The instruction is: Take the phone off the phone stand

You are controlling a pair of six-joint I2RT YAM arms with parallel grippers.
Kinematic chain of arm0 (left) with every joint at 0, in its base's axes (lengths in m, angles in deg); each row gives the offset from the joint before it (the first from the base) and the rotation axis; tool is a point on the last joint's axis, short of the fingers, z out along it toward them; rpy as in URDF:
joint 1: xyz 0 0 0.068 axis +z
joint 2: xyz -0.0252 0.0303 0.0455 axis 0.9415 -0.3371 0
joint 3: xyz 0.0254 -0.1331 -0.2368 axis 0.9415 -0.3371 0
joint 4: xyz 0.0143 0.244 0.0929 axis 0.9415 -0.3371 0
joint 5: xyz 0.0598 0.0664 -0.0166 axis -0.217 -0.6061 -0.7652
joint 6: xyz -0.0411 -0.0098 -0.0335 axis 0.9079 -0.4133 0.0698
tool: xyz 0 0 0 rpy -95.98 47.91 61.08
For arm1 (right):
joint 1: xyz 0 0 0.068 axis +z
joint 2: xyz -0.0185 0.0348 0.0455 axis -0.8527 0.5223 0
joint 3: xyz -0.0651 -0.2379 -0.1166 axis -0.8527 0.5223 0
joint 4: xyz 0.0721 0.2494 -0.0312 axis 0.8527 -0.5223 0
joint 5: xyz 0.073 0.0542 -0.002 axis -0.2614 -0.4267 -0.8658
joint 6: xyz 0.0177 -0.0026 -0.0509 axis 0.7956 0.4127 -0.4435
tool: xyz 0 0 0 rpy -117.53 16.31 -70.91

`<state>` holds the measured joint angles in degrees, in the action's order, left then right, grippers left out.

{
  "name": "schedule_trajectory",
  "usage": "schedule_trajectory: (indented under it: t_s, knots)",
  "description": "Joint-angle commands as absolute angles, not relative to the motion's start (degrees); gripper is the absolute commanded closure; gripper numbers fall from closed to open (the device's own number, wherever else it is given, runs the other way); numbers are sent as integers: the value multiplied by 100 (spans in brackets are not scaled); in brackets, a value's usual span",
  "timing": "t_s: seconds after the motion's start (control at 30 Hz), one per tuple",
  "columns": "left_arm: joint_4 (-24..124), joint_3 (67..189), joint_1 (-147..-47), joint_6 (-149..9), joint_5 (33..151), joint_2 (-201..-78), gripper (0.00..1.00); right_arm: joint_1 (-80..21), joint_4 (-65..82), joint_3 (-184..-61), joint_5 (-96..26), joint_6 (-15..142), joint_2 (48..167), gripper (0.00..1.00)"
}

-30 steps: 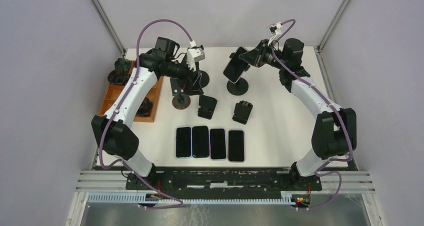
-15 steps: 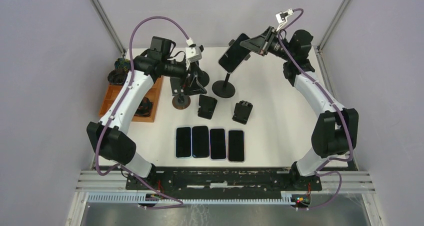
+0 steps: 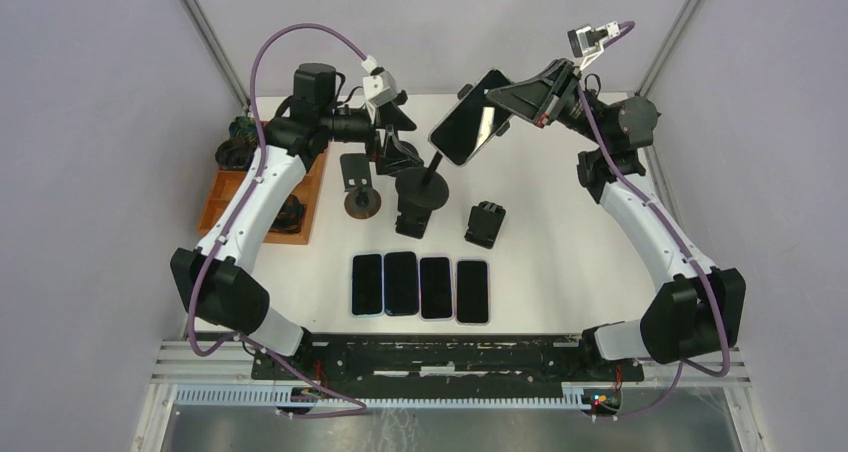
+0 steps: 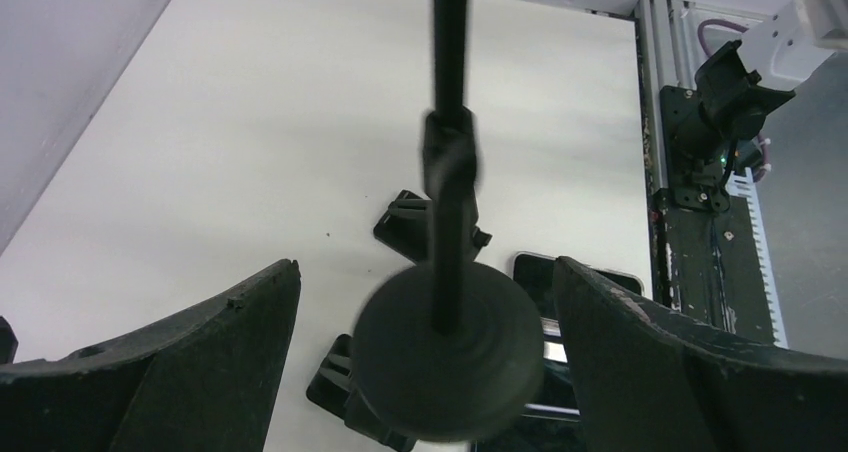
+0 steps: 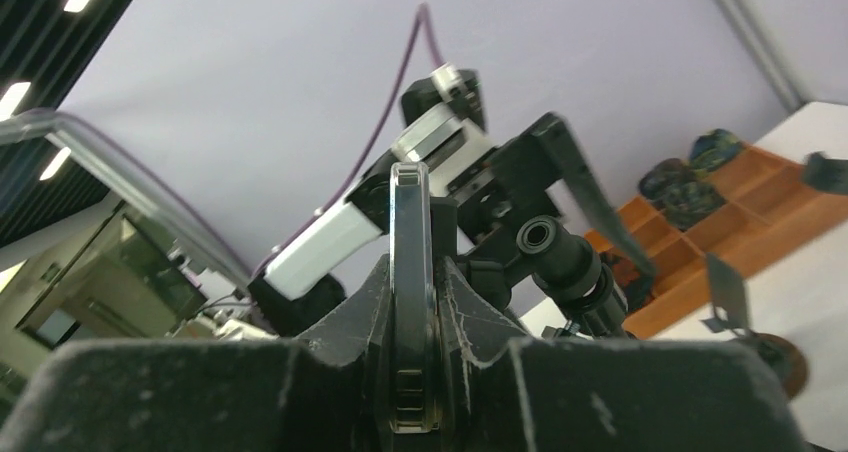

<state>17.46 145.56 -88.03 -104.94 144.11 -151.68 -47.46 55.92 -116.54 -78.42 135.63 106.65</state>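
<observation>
A black phone (image 3: 468,128) is clamped on a black phone stand whose pole and round base (image 3: 421,188) hang below it, lifted off the table and tilted. My right gripper (image 3: 503,100) is shut on the phone's upper end; the right wrist view shows the phone edge-on (image 5: 412,272) between the fingers. My left gripper (image 3: 398,152) is open beside the stand. In the left wrist view its fingers (image 4: 215,342) stand apart on either side of the blurred round base (image 4: 447,357) and pole (image 4: 450,82), without touching them.
Several phones (image 3: 420,287) lie in a row near the front. Two small black holders (image 3: 413,215) (image 3: 485,224) and another stand (image 3: 360,187) sit mid-table. An orange tray (image 3: 228,197) with dark items is at the left edge.
My right gripper has lifted the phone, with its stand attached, up. The base has left the table. My left gripper has risen and now flanks the stand.
</observation>
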Motion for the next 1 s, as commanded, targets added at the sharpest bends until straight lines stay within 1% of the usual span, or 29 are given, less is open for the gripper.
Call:
schedule_trajectory:
  t_s: [0.0,0.13,0.27,0.47,0.53,0.6,0.7,0.73,0.77,0.83,0.87,0.9,0.97]
  knots:
    - [2148,14873,-8872,-10119,14862,-14908,0,-4475,6699,-11589,-7466,14160,10151,100]
    - [1951,14895,-9112,-10221,15149,-14871,0,-4005,6499,-11488,-7298,13940,10001,100]
    - [1937,14838,-9290,-9992,15668,-14858,0,-3707,6348,-11322,-7149,13733,9861,100]
    - [716,15037,-9468,-10915,15979,-14921,9,-3356,6376,-11168,-7007,13652,9810,100]
    - [434,15050,-9464,-11279,15978,-14915,17,-3250,6409,-11161,-6993,13640,9827,100]
    - [99,15057,-9469,-11616,15954,-14908,26,-3183,6409,-11144,-6968,13624,9836,100]
    - [-122,15050,-9473,-11830,15924,-14891,46,-3061,6392,-11086,-6951,13540,9854,100]
    - [-127,15058,-9474,-11832,15927,-14889,55,-3024,6385,-11052,-6949,13505,9861,100]
    - [-130,15066,-9479,-11832,15916,-14880,65,-2991,6383,-11003,-6949,13480,9868,100]
    - [-126,15059,-9484,-11845,15867,-14856,93,-2942,6353,-10915,-6958,13410,9880,100]
    - [-134,15053,-9488,-11832,15843,-14843,97,-2922,6335,-10872,-6986,13364,9895,100]
    - [-210,15068,-9483,-11873,15825,-14828,98,-2909,6297,-10835,-7022,13333,9901,99]
    - [-578,15159,-9487,-12199,15813,-14822,98,-2894,6232,-10744,-7143,13244,9906,88]
